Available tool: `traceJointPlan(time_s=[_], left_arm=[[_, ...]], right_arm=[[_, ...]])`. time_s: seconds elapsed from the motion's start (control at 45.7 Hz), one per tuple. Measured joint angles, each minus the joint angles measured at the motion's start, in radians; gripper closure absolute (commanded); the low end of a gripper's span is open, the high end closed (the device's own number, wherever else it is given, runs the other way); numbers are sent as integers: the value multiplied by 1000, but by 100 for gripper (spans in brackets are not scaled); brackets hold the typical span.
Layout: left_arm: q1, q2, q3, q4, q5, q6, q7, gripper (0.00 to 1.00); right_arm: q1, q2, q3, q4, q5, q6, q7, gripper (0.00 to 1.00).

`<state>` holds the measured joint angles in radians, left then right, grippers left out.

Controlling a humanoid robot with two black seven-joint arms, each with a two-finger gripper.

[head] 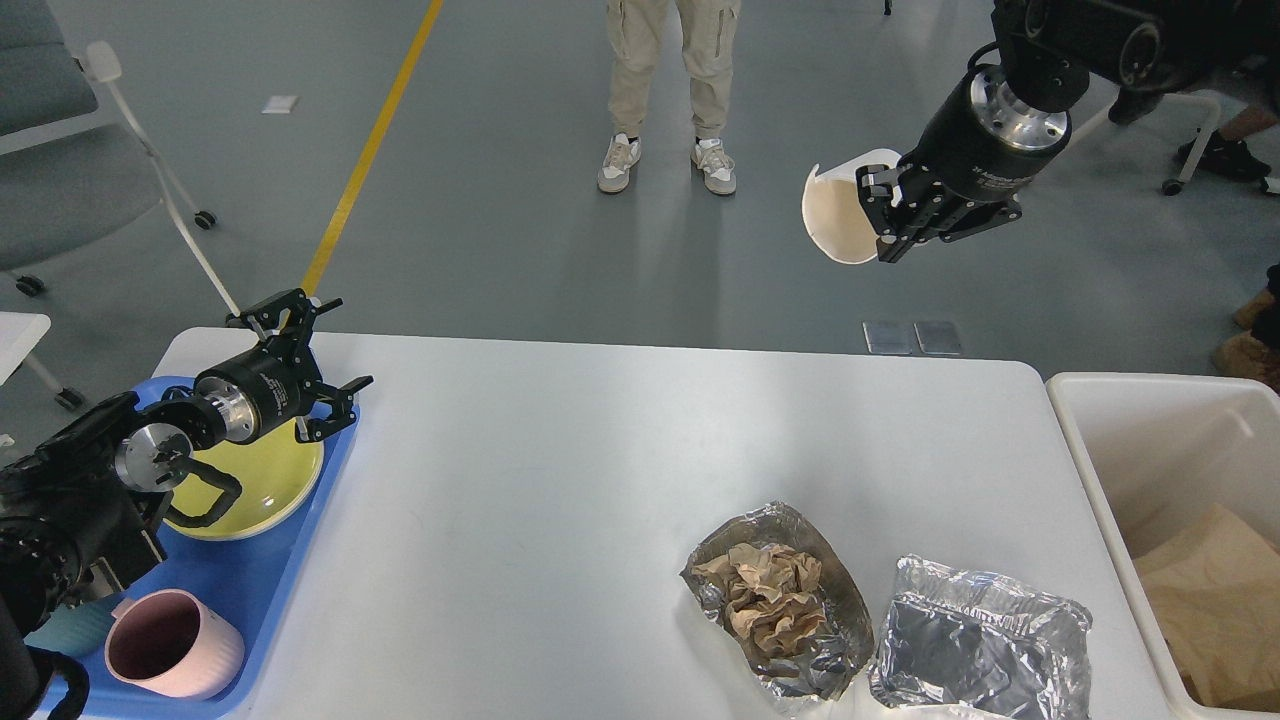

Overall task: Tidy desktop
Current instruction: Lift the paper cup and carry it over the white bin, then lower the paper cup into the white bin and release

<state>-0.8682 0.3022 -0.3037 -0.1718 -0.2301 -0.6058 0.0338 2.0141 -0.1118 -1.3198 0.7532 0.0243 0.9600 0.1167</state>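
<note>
The desktop (560,480) is a wide white tabletop. High above its far right edge, my right gripper (888,215) is shut on a white paper cup (838,213), held tilted with its mouth facing left. A foil dish holding crumpled brown paper (775,598) and an empty foil tray (980,640) lie at the front right of the tabletop. My left gripper (305,365) stands open over the far corner of the blue tray (250,590), above a yellow plate (262,480). A pink mug (170,642) sits in the tray's near end.
A cream-white bin (1095,470) with brown paper inside stands at the table's right end. A person's legs (670,90) are beyond the table. Wheeled chairs (100,150) stand at the far left and far right on the grey floor.
</note>
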Motion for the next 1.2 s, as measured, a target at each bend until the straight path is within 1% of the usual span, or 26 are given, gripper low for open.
traceJointPlan(time_s=[0.175,0.35,0.416,0.613,0.744,0.898,0.985,1.073,1.204], left_arm=[[0,0,0,0,0,1,0,4],[0,0,0,0,0,0,0,4],[0,0,0,0,0,0,0,4],[0,0,0,0,0,0,0,4],[0,0,0,0,-1,0,0,4],[0,0,0,0,0,0,0,4],[0,0,0,0,0,0,0,4],[0,0,0,0,0,0,0,4],[0,0,0,0,0,0,0,4]], right_arm=[[-18,-43,-101,-4,0,0,0,100],[-57,-128,-207,-11,-1,0,-1,100],[-70,-174,-275,-14,-4,0,-2,100],[-113,-261,-377,-30,-8,0,-1,100],[-173,-328,-410,-38,-11,0,-3,100],[-297,-409,-403,-61,-14,-6,-3,100],[-391,-441,-375,-89,-14,-79,-3,100],[-492,-459,-330,-106,-13,-202,-3,100],[-638,-478,-256,-128,-4,-414,-4,100]])
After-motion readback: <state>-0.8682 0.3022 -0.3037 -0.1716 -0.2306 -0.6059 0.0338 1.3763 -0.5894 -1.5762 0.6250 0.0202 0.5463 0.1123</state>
